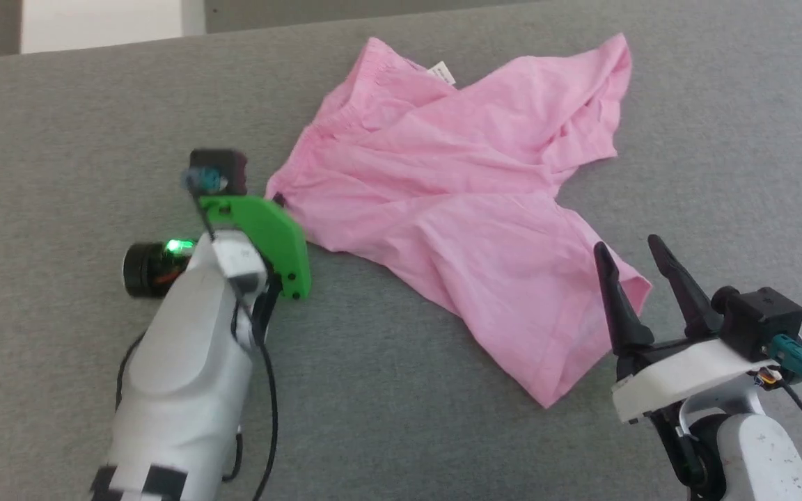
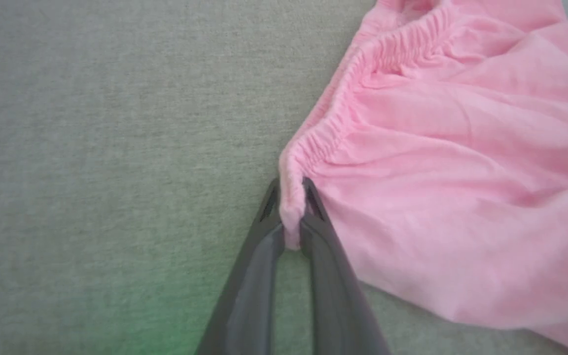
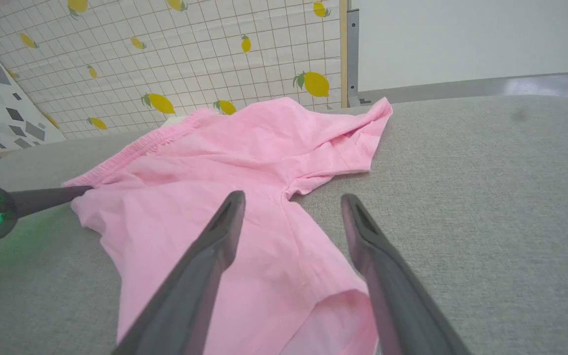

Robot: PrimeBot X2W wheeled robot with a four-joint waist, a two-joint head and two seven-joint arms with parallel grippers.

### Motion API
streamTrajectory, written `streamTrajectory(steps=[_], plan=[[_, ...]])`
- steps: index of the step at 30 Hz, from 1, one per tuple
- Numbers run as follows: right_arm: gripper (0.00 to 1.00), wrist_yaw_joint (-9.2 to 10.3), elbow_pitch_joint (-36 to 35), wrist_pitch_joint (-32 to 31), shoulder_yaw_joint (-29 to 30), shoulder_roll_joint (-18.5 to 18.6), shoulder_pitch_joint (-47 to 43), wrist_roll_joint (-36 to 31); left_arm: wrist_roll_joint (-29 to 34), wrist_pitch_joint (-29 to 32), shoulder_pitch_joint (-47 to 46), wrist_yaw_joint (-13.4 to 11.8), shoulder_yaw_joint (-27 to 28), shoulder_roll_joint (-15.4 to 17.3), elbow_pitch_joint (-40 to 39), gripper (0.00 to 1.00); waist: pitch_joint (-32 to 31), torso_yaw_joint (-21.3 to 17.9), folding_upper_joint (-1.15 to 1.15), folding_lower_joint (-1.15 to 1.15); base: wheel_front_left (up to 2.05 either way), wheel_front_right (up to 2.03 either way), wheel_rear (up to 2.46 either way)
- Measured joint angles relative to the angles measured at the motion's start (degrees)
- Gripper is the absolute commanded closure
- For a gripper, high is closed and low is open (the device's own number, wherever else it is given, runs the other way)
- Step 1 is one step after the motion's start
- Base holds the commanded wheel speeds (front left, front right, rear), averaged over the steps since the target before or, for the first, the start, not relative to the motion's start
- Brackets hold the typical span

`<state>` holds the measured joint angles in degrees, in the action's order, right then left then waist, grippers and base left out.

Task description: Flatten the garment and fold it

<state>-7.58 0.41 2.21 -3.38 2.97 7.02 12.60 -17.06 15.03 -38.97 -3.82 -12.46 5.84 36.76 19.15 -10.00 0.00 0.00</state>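
Left gripper (image 2: 291, 192) pinches garment (image 2: 461, 197) at waistband corner.

You had a light pink garment (image 1: 457, 209) with a small white label (image 1: 441, 72) on a plain grey surface (image 1: 60, 125). Your left gripper (image 2: 290, 190) showed dark grey fingers (image 2: 254, 296) and a bright green bracket (image 1: 269, 240). The right gripper (image 1: 626, 243) was black on a white mount (image 1: 679, 376). The backdrop (image 3: 190, 49) was white, grid-lined and printed with yellow lemons.
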Motion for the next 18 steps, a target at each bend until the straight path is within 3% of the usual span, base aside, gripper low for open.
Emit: streamTrajectory(steps=[7, 14, 15, 16, 17, 18], plan=[[0.00, 0.00, -1.71, -1.57, 1.80, 0.00, -0.87, -1.25, -2.78, -5.17, 11.50, -3.16, 5.02, 2.98, -9.64, 1.00, -2.04, 4.49, 0.00, 0.00, 0.00, 0.00, 0.00], [0.00, 0.00, -2.97, -5.14, 2.43, -0.02, -2.52, -2.34, -4.16, -3.31, 24.77, -7.46, 8.27, 4.59, -21.43, 1.00, -3.88, 9.77, 0.00, 0.00, 0.00, 0.00, 0.00], [0.00, 0.00, -3.11, -6.00, 2.20, -0.01, -2.57, -2.65, -4.81, -2.70, 26.37, -7.93, 8.47, 4.28, -23.15, 0.91, -4.09, 10.55, 0.00, 0.00, 0.00, 0.00, 0.00], [0.00, 0.00, -3.21, -6.67, 2.08, -0.01, -2.62, -2.98, -5.49, -2.41, 27.49, -8.18, 8.57, 3.92, -24.37, 0.53, -4.23, 11.16, 0.00, 0.00, 0.00, 0.00, 0.00], [0.00, 0.00, -3.26, -7.58, 1.69, -0.01, -2.66, -3.32, -6.22, -2.43, 28.61, -8.21, 8.67, 3.39, -25.76, 0.00, -4.39, 11.95, 0.00, 0.00, 0.00, 0.00, 0.00], [0.00, 0.00, -3.22, -8.65, 1.20, -0.01, -2.68, -3.58, -6.82, -2.57, 29.34, -8.18, 8.76, 2.79, -27.08, 0.00, -4.51, 12.70, 0.00, 0.00, 0.00, 0.00, 0.00]])
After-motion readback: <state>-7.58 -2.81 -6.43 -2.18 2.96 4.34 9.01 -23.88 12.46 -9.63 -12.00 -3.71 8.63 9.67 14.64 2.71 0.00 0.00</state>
